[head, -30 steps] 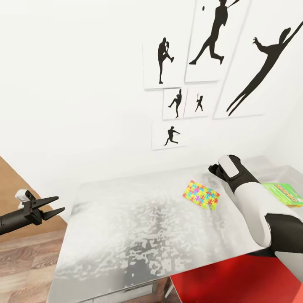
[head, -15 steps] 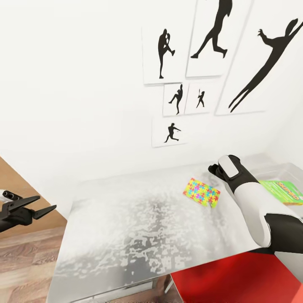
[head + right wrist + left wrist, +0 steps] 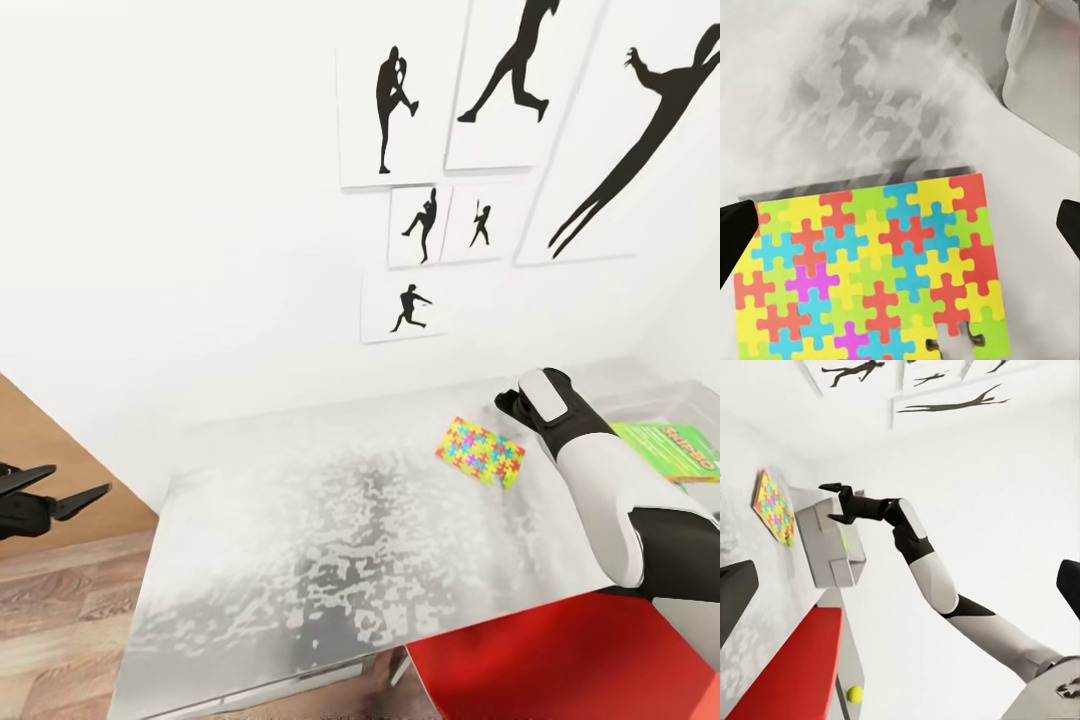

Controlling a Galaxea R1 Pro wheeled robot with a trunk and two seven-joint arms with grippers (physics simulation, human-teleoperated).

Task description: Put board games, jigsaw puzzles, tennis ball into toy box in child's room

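Pale grey and mottled, the desk (image 3: 330,540) spreads below me against a white wall (image 3: 180,200) hung with black athlete silhouette pictures (image 3: 480,150). A red surface (image 3: 560,665) shows just under the desk's near right edge, and wood-plank floor (image 3: 60,610) lies off to its left.

My right arm (image 3: 600,480) reaches across the right part of the desk and hides part of the toy box (image 3: 690,400), a deep pale grey box at the far right end. In it lies a board game (image 3: 672,450), bright green with orange lettering, partly covered by my forearm. My right fingers (image 3: 505,403) hover just past the far corner of a jigsaw puzzle (image 3: 480,452); in the right wrist view the two tips (image 3: 736,232) sit spread wide at either edge, holding nothing, with the puzzle (image 3: 874,270) directly beneath them.

That puzzle is a thin flat sheet lying on the desk just left of the toy box, covered in interlocking pieces of yellow, red, green, blue and purple. One piece near a corner looks missing, showing grey through the gap, though it could be a pale piece.

My left fingers (image 3: 45,495) hang out beyond the desk's left edge over the floor, parted and empty. From the left wrist I see the tennis ball (image 3: 855,694), small and yellow-green, beside the red surface, the toy box (image 3: 829,547), and my right fingers (image 3: 836,502) above it.
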